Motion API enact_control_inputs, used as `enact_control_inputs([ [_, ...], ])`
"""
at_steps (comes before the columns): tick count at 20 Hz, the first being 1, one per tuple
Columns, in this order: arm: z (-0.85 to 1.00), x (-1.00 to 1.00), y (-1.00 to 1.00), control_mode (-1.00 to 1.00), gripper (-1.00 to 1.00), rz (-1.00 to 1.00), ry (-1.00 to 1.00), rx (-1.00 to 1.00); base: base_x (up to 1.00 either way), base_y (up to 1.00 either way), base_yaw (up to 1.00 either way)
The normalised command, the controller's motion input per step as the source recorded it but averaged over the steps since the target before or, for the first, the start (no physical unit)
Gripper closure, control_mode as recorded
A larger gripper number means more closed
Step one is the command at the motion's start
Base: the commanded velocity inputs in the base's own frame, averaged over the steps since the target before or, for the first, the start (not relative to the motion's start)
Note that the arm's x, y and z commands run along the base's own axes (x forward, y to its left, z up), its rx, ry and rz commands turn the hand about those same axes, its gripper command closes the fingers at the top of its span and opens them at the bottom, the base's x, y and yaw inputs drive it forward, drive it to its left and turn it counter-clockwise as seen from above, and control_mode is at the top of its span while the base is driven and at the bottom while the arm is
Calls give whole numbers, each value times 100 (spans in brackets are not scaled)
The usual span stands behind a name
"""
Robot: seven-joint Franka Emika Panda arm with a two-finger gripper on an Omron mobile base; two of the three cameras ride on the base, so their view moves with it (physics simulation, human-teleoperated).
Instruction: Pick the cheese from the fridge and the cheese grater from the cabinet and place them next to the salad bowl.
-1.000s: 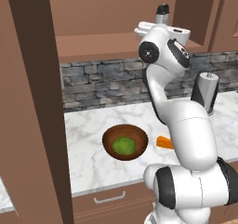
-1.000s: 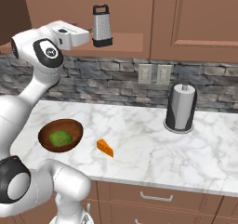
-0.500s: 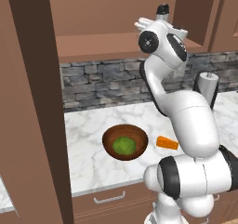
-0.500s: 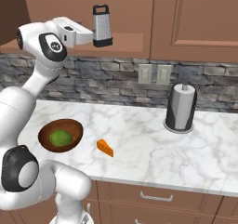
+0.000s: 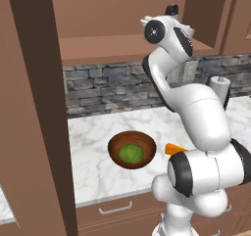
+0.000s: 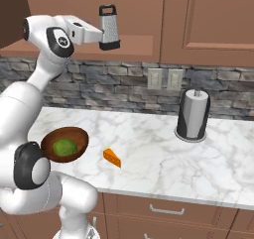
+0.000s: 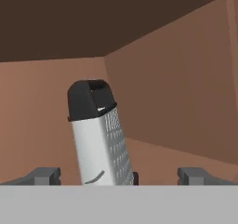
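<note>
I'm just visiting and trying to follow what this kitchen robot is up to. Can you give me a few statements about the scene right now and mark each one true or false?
1. The cheese grater stands upright on the cabinet shelf. True.
2. The fingers are clamped shut on the grater. False: they stand wide apart on either side of it, not gripping.
3. The cheese lies on the counter beside the salad bowl. True.
4. The salad bowl is empty. False: it holds green leaves.
5. The paper towel roll lies tipped over next to the cheese. False: it stands upright, well apart from the cheese, near the wall.
</note>
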Motion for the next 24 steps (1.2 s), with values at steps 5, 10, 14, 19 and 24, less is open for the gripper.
enact_control_inputs([
  [5,0,26,0,-100,-100,0,5,0,0,0,0],
  [10,0,25,0,-100,-100,0,4,0,0,0,0],
  [14,0,29,0,-100,-100,0,5,0,0,0,0],
  [19,0,30,0,-100,-100,0,3,0,0,0,0],
  [24,0,13,-19,-100,-100,0,0,1,0,0,0],
])
